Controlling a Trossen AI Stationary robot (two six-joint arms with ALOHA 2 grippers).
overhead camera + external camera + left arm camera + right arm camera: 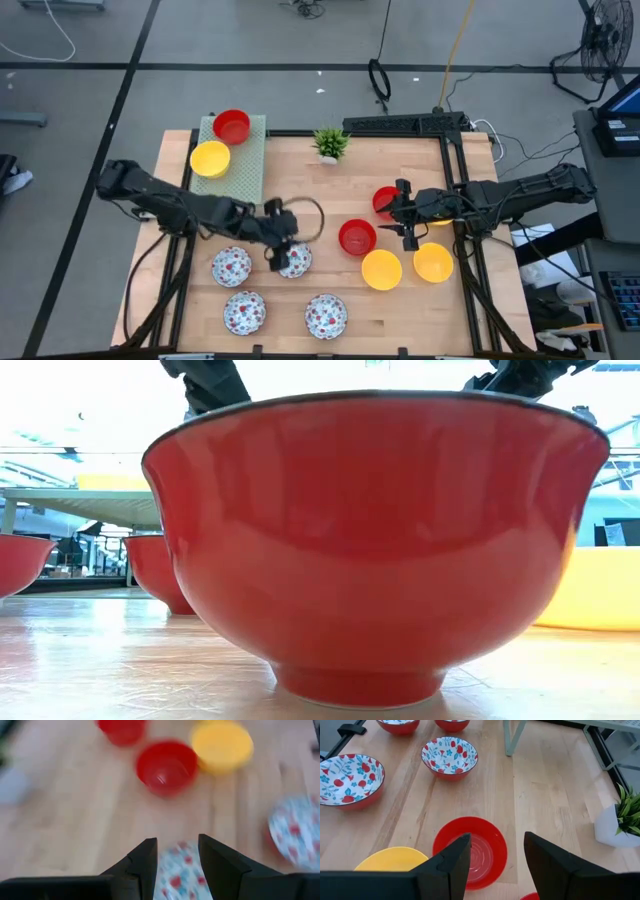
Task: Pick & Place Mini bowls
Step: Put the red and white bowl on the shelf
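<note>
High view: three red bowls [357, 238], four yellow [381, 270], four floral [231, 266]

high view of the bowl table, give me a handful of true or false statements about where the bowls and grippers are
1. A red bowl and a yellow bowl sit on the green mat. True.
2. Four floral bowls lie on the wood near the left gripper. True: that gripper hangs open over the floral bowl nearest the table's middle.
3. The right gripper is shut on a yellow bowl. False: it is open and holds nothing, between a red bowl at the far side and the red bowl at the middle.
4. The potted plant stands on the green mat. False: it stands on the bare wood at the table's far edge.
5. Three yellow bowls lie by the right arm. True.
</note>
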